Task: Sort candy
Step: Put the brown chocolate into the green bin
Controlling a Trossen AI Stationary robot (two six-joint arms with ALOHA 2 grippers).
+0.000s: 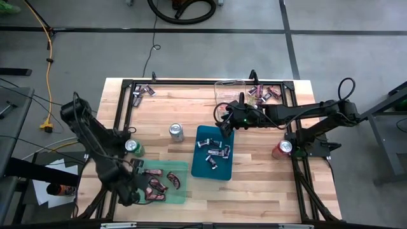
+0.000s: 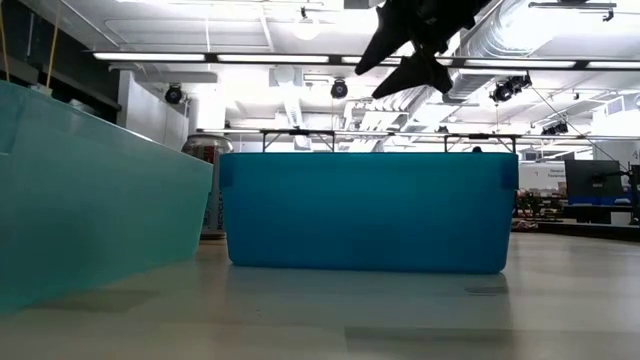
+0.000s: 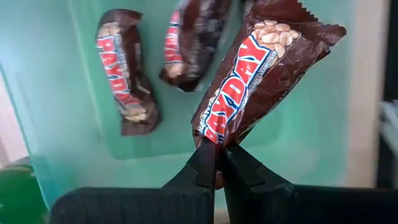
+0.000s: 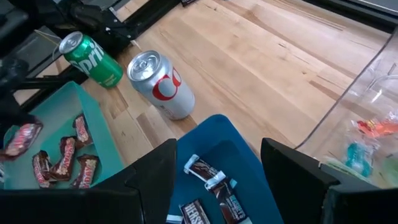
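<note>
Four crinkly brown bars, translucent green tray

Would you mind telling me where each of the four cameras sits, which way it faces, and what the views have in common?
High view: overhead, straight down on the table; both arms show.
Low view: table height, facing the blue tray; an arm hangs above.
Left wrist view: behind the left gripper, shut on a PayDay bar over the green tray.
Right wrist view: behind the open right gripper, over the blue tray, facing the silver can.
Shared: both trays appear in the high, low and right wrist views.
</note>
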